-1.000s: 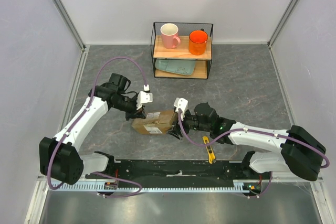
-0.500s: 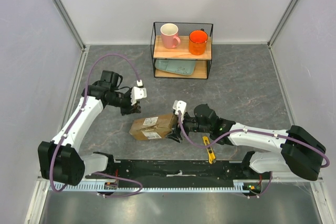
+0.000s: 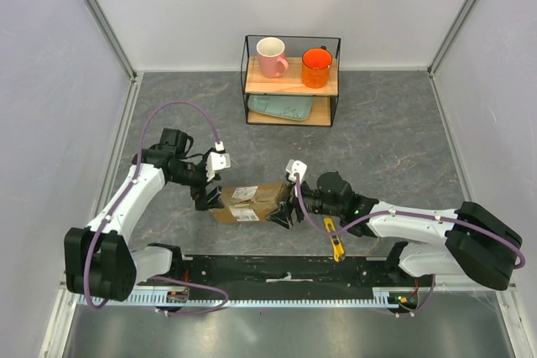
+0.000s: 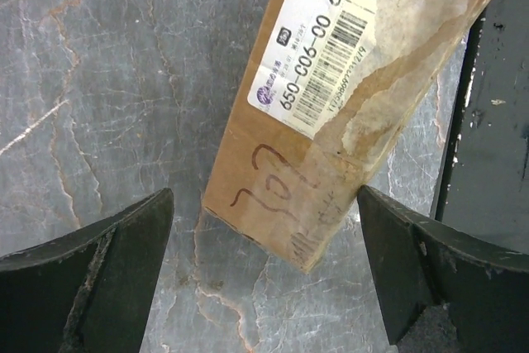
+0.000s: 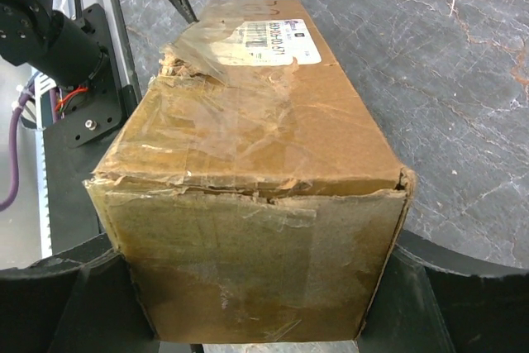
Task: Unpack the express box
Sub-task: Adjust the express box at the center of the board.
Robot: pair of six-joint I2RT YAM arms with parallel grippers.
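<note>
While the right gripper [image 3: 282,209] clamps the 3 o'clock end of the taped box [image 3: 249,201], lying toward 6 o'clock on the table [image 3: 394,148], the left gripper [image 3: 210,197] gapes at its 9 o'clock end. Likely step: bracing both ends; next, the left must close squarely.

Gripped at its near end by the right gripper [image 5: 256,245], one black finger [image 5: 50,303] pressed against each lower side: a long brown cardboard express box [image 5: 264,121]. Wrapped in wrinkled clear tape, torn and crumpled along the near top edge. Labelled on top, toward the far end, with a small white barcode label [image 5: 277,41]. Beneath and to the right, grey veined stone-look tabletop [image 5: 463,80]. To the left, black metal bracket [image 5: 87,109] with thin red wires [image 5: 68,94].
</note>
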